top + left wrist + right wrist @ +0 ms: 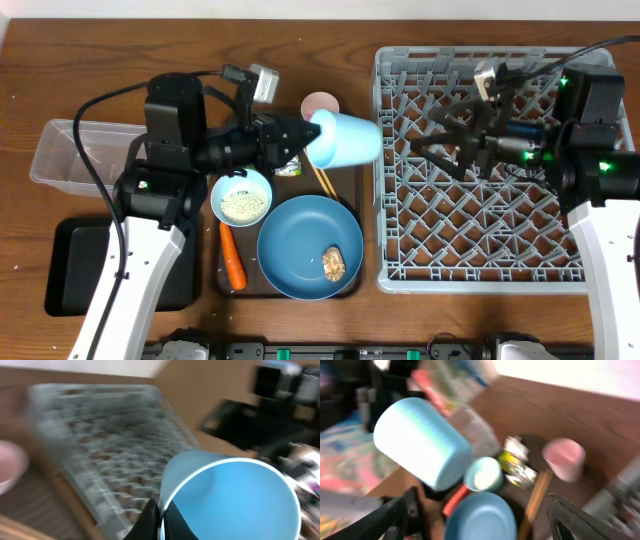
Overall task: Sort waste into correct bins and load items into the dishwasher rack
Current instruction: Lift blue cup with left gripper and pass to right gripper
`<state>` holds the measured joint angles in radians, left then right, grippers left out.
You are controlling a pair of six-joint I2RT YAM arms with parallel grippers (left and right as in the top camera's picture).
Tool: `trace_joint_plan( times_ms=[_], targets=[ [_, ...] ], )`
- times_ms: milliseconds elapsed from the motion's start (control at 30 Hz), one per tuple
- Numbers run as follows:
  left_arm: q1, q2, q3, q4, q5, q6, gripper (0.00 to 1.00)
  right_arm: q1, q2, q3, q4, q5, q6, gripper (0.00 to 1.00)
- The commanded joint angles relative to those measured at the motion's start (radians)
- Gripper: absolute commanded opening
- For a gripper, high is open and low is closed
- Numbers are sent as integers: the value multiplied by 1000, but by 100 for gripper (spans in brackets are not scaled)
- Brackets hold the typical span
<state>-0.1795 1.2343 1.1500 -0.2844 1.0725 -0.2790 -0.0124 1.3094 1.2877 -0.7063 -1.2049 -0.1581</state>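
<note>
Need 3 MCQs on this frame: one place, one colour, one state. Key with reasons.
1. Where is the carrot? A in the tub; B on the tray, left of the plate; C in the bowl.
2. What colour is the cup in the left gripper? A pink; B white; C pale blue.
3. The right gripper is: A open over the rack; B shut on chopsticks; C shut on the plate.
B: it lies on the tray beside the plate. C: the held cup is pale blue. A: its jaws stand apart, holding nothing.

left gripper [306, 136] clamped shut, right gripper [428, 131] jaws spread wide
</note>
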Motion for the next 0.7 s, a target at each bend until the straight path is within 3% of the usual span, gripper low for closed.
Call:
trace_joint_plan(
  times_ms=[0,267,567,667],
  targets=[
    [2,-6,11,87,277,-58,6,14,2,18,13,-260,-95,83],
    [2,-6,11,334,357,-236,6,53,2,18,23,-355,-141,85],
    [2,-6,11,339,360,-239,6,201,2,18,138,-355,-145,88],
    [2,-6,11,339,360,-239,6,242,2,18,178,-354,-133,83]
  ],
)
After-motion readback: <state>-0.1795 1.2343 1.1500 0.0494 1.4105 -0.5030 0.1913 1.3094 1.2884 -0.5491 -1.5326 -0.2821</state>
